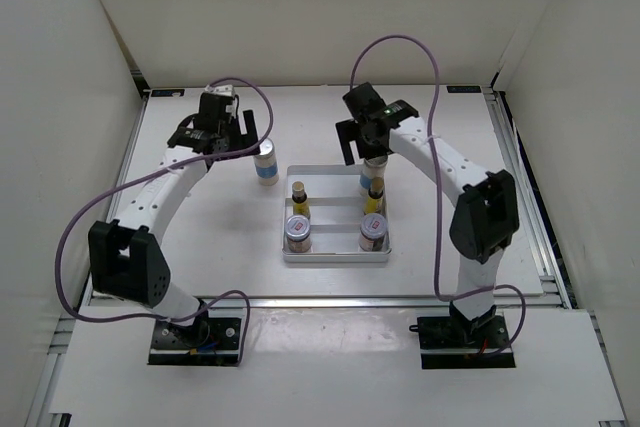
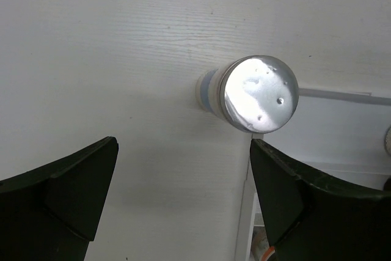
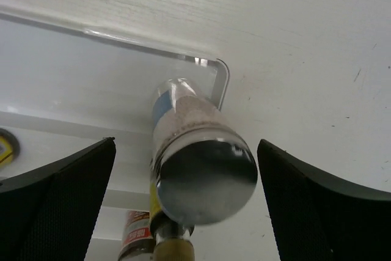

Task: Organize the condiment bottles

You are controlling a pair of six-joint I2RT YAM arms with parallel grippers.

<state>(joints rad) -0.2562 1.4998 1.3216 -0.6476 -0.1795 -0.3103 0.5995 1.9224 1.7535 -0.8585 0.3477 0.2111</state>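
Note:
One white jar with a blue label and silver lid [image 1: 266, 162] stands on the table left of the white tray [image 1: 335, 253]. In the left wrist view this jar [image 2: 261, 95] is just beyond my fingertips and to the right. My left gripper [image 1: 222, 140] [image 2: 183, 169] is open and empty. The second white jar [image 3: 204, 178] stands in the tray's far right compartment, between the open fingers of my right gripper [image 1: 368, 142] [image 3: 186, 145], which do not touch it. Two yellow bottles [image 1: 300, 197] [image 1: 374, 197] and two red-labelled jars [image 1: 297, 232] [image 1: 372, 231] stand in the tray.
The tray's rim [image 2: 342, 99] lies right of the loose jar. In the right wrist view a yellow bottle [image 3: 174, 250] and a red-labelled jar [image 3: 137, 236] stand close behind the white jar. White walls enclose the table on three sides.

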